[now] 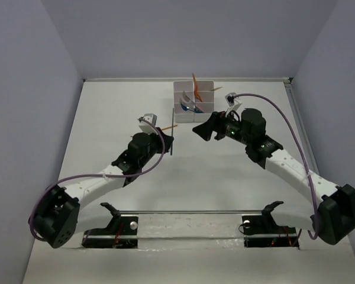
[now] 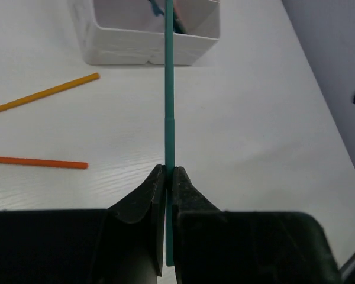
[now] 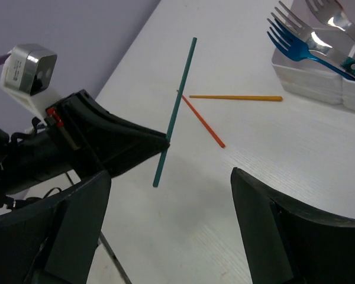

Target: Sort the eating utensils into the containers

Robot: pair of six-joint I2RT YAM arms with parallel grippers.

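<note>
My left gripper (image 2: 168,171) is shut on a teal stick (image 2: 169,112) and holds it above the table, pointing toward the white containers (image 2: 148,50). In the top view this gripper (image 1: 168,142) is in front and to the left of the containers (image 1: 194,102). Two orange sticks lie on the table to its left (image 2: 44,94) (image 2: 38,162). My right gripper (image 3: 168,173) is open and empty, in front of the containers (image 3: 307,80), facing the teal stick (image 3: 177,106). A blue fork (image 3: 302,50) and a silver fork (image 3: 334,21) rest in the bins.
An orange utensil (image 1: 194,84) stands up from a rear bin. The right gripper (image 1: 204,131) hovers close to the left one. Grey walls enclose the table on three sides. The arm bases and a bar (image 1: 189,212) run along the near edge.
</note>
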